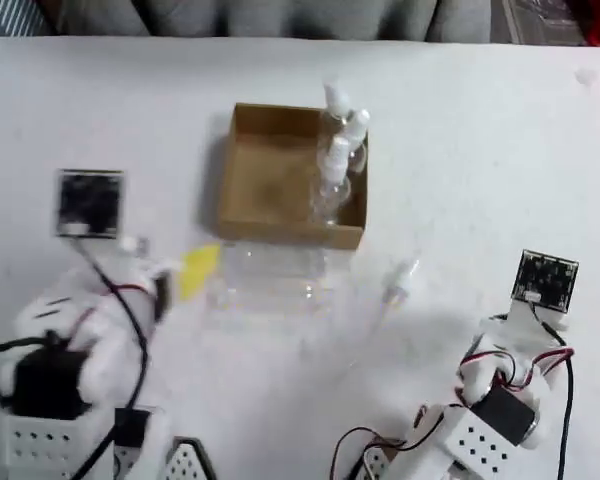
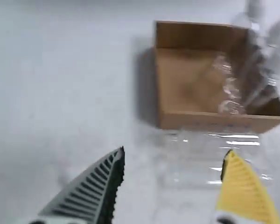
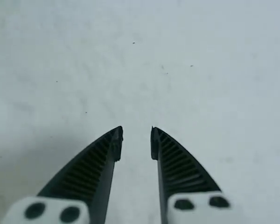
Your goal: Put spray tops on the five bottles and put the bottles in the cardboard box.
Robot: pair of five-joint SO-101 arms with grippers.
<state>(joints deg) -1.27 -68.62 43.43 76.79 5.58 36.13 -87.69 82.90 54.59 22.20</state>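
The cardboard box (image 1: pixel 270 180) stands mid-table. Three clear bottles with white spray tops (image 1: pixel 338 150) lean together along one side of it; they also show in the left wrist view as bottles (image 2: pixel 252 70) inside the box (image 2: pixel 196 93). In front of the box, clear bottles without tops (image 1: pixel 270 280) lie flat on the table. A loose spray top (image 1: pixel 400 280) lies beside them. My left gripper (image 1: pixel 175 262) is open, its yellow finger (image 2: pixel 242 186) over a lying bottle (image 2: pixel 210 158). My right gripper (image 3: pixel 136 140) hangs over bare table, slightly open, holding nothing.
The right arm (image 1: pixel 500 400) sits at the near right corner and the left arm's base (image 1: pixel 50 390) at the near left, each with trailing cables. White table (image 1: pixel 480 150) spreads around the box.
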